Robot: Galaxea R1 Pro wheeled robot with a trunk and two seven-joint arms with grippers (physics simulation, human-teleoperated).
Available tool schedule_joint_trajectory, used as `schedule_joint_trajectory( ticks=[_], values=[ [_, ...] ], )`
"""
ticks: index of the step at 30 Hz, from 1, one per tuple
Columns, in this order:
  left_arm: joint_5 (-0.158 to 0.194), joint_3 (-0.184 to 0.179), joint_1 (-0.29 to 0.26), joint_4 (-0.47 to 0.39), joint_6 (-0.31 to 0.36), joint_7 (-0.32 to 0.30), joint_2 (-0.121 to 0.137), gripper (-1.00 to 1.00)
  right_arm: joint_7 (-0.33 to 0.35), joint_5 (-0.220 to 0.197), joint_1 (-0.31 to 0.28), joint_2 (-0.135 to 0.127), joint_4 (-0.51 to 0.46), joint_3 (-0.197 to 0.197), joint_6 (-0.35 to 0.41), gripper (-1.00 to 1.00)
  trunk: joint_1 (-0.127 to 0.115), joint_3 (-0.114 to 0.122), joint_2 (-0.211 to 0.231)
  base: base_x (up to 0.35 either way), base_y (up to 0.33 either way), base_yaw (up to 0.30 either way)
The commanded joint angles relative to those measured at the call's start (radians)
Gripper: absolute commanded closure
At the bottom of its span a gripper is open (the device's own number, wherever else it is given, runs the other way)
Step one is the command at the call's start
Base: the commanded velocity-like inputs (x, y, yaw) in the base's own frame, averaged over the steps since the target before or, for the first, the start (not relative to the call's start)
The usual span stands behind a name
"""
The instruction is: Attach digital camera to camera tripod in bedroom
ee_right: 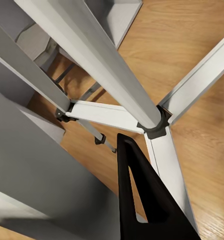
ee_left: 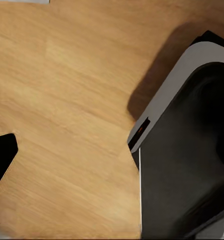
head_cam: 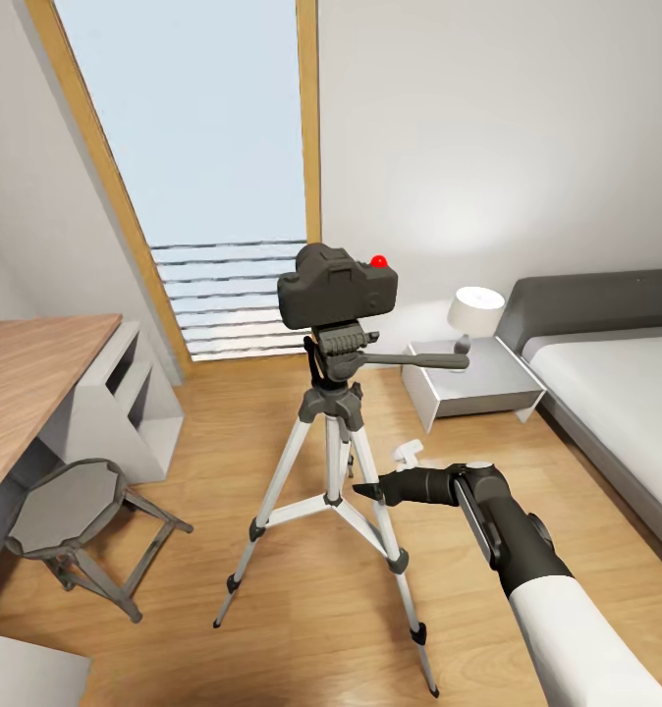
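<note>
Camera sits atop tripod head, mid-floor. Right claw beside tripod legs, low, holding nothing; spread or pressed together, cannot tell. Stool and table to left; nightstand, lamp, bed to right.

**Bedroom interior, background elements**

White walls; light wood floor. Tall wood-framed window (pale daylight). Wood-topped desk, grey stool, white nightstand bearing a lamp, grey-headboard bed.
</note>
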Motion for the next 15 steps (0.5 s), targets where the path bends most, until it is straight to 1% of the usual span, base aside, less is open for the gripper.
schedule_joint_trajectory(
  ticks=[1, 6, 15],
  values=[
    [0.006, -0.009, 0.004, 0.0, 0.004, 0.007, -0.001, -1.0, 0.004, 0.074, -0.001, 0.0, 0.071, 0.0, -0.015, 1.0, 0.001, -0.002, -0.001, 0.0, 0.0, 0.0],
    [0.006, -0.009, 0.021, 0.0, 0.0, 0.019, -0.008, -1.0, 0.006, 0.074, -0.001, -0.001, 0.071, 0.0, -0.015, 1.0, 0.001, -0.002, -0.001, 0.0, 0.0, 0.0],
    [0.007, -0.009, 0.027, 0.0, 0.001, 0.024, -0.017, -1.0, 0.01, 0.074, -0.001, -0.001, 0.066, 0.001, -0.013, 1.0, 0.001, -0.002, -0.001, 0.0, 0.0, 0.0]
  ],
)
